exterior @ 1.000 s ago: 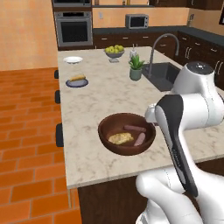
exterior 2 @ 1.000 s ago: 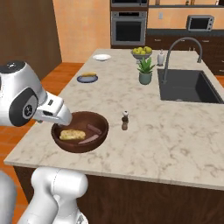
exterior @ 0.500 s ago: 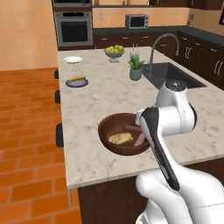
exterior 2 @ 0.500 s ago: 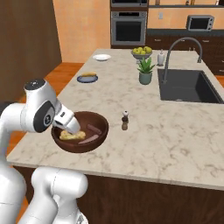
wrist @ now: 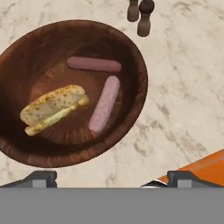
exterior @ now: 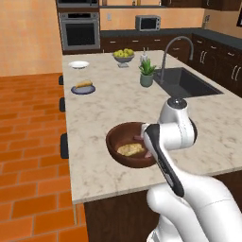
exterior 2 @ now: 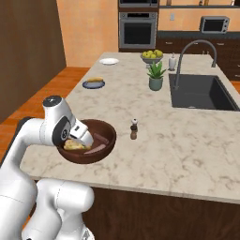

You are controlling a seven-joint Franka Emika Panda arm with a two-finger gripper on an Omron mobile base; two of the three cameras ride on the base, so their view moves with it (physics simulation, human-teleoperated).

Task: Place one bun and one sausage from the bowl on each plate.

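Gripper swung in over the bowl — jaws released, nothing held.

Since a second ago the arm has folded down from the right, bringing the hand above the brown bowl at the counter's near edge. Inside lie one bun and two sausages, just beyond the fingertips. Far left, the blue-grey plate already carries a bun; the white plate beyond looks bare — so a pick comes next, probably.
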